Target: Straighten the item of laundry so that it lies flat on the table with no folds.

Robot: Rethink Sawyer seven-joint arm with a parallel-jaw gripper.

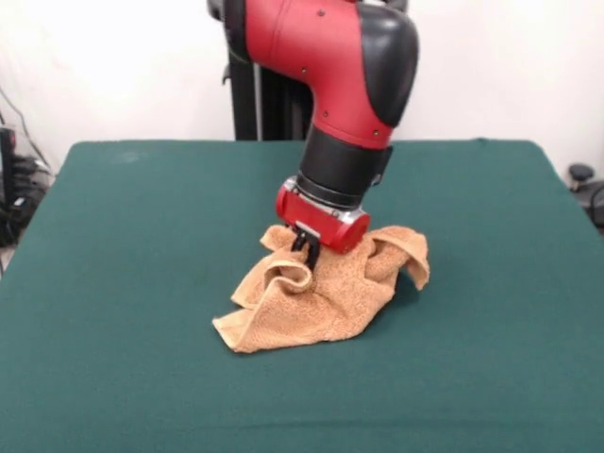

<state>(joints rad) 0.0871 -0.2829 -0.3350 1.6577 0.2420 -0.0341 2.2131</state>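
Note:
The item of laundry [321,297] is an orange-tan terry towel lying rumpled near the middle of the table [113,283], with raised folds along its top and a flatter corner pointing to the lower left. My gripper [307,257] comes down from the red and black arm and its dark fingers are pinched on a raised fold at the towel's upper middle. That fold stands up a little around the fingers. The fingertips are partly buried in the cloth.
The dark green table top stretches wide on all sides of the towel. Dark cables and equipment [14,193] sit past the left edge, and a small dark object [585,184] past the right edge.

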